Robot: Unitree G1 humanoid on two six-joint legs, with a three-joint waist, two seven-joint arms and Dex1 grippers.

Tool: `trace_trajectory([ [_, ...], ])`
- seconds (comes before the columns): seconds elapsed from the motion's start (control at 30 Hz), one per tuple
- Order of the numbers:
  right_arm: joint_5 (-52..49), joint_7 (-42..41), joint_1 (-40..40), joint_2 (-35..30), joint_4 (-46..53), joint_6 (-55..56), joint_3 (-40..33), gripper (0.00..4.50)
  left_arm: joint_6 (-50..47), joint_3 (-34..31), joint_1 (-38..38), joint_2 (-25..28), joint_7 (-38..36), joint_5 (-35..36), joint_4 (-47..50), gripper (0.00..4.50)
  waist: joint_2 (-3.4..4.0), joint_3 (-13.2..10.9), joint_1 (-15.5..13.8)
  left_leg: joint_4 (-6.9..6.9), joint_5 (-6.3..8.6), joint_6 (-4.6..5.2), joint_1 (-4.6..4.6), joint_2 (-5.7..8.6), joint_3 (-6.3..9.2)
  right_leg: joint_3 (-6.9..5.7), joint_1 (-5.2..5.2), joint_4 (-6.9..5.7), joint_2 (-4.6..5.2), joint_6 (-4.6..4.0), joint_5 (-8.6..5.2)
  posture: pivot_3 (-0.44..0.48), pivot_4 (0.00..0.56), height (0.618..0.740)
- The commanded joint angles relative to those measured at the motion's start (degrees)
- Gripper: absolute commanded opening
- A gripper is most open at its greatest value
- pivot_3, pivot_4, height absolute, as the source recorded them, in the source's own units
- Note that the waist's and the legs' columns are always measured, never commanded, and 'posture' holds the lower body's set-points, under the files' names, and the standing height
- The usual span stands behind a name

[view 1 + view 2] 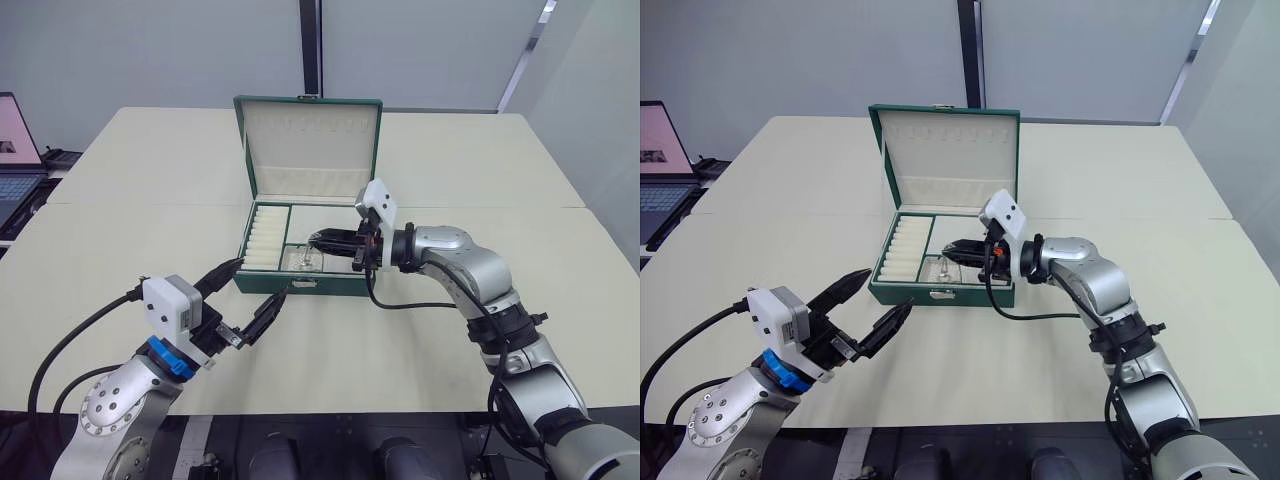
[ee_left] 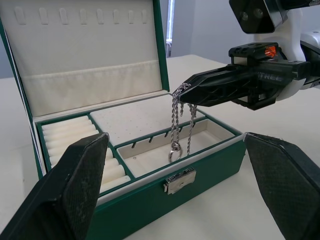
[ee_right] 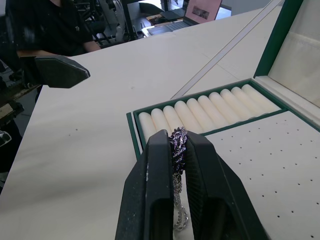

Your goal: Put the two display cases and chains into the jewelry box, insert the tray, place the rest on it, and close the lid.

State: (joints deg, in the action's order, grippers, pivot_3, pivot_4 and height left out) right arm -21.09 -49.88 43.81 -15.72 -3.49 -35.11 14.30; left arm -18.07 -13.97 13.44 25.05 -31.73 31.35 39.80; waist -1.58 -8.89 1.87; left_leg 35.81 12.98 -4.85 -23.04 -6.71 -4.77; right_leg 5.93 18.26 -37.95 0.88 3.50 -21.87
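The dark green jewelry box stands at mid-table, its cream-lined lid upright. Inside it rests the tray, ring rolls on its left side and a long compartment along its front. My right gripper reaches in from the right, shut on a silver chain. The chain hangs down into that front compartment, its ring close to the floor. In front of the box, to its left, my left gripper is open and holds nothing. The two display cases are out of view.
The box stands on a wide cream table. An open laptop is beyond the table's left edge. A person in dark clothes sits past the table on that side.
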Motion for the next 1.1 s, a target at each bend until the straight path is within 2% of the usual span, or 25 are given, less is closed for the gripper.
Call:
trace_trajectory([
  [0.03,0.95,0.19,0.21,0.10,0.70,1.52,-0.41,0.10,0.88,-0.12,-0.25,0.03,0.37,0.46,0.67,4.50,0.00,0.00,0.00,0.00,0.00,0.00,0.00,0.00,0.00,0.00,0.00,0.00,0.00,0.00,0.00,0.000,0.150,0.740],
  [0.2,1.24,-0.31,0.26,0.28,0.48,1.42,-0.59,0.10,0.76,-0.23,-0.05,0.01,0.66,0.42,0.91,4.50,0.00,0.00,0.00,0.00,0.00,-0.01,0.00,0.00,0.00,0.00,0.00,0.00,0.00,0.00,0.00,0.000,0.150,0.740],
  [0.23,1.12,-0.53,0.29,0.27,0.55,1.00,-0.61,0.81,0.73,-0.23,-0.02,-0.01,0.79,0.36,0.95,4.50,0.00,0.00,0.00,0.00,0.00,-0.01,0.00,0.00,0.00,0.00,0.00,0.00,0.00,0.00,0.00,0.000,0.150,0.740],
  [0.27,0.97,-0.74,0.29,0.26,0.68,0.69,-0.63,0.91,0.69,-0.23,0.04,-0.03,0.94,0.32,0.98,4.50,0.00,0.00,0.00,0.00,0.00,-0.01,0.00,0.00,0.00,0.00,0.00,0.01,0.00,0.00,0.00,0.000,0.150,0.740],
  [0.33,0.82,-0.96,0.23,0.26,0.91,0.41,-0.68,1.42,0.65,-0.19,0.16,-0.03,1.14,0.37,1.07,4.50,0.00,0.00,0.00,0.00,0.00,-0.01,0.00,0.00,0.00,0.00,0.00,0.01,0.00,0.00,0.00,0.000,0.150,0.740],
  [0.7,0.56,-0.78,-0.22,0.05,1.52,0.08,-2.08,4.48,-0.05,0.31,-1.41,0.45,1.16,0.49,0.17,4.50,0.00,0.00,-0.01,-0.01,0.00,-0.01,-0.01,0.00,0.00,0.00,0.00,0.02,0.00,0.00,0.00,0.000,0.150,0.740],
  [0.93,-0.24,-1.35,-0.88,-1.26,2.44,0.32,-4.55,4.48,-0.97,-0.28,-2.74,1.35,1.09,0.81,-1.07,4.50,-0.01,-0.02,-0.01,-0.01,0.00,-0.02,-0.01,0.00,0.00,0.00,0.00,0.02,0.00,0.00,0.00,0.000,0.150,0.740],
  [1.1,-2.09,-2.19,-1.96,-6.28,3.19,0.63,-10.05,4.48,-3.87,-6.36,-6.25,4.70,0.87,4.26,-5.62,4.50,0.01,-0.15,-0.20,0.00,0.00,-0.01,-0.01,0.01,0.02,-0.03,-0.01,0.02,0.00,0.00,0.00,0.000,0.150,0.740],
])
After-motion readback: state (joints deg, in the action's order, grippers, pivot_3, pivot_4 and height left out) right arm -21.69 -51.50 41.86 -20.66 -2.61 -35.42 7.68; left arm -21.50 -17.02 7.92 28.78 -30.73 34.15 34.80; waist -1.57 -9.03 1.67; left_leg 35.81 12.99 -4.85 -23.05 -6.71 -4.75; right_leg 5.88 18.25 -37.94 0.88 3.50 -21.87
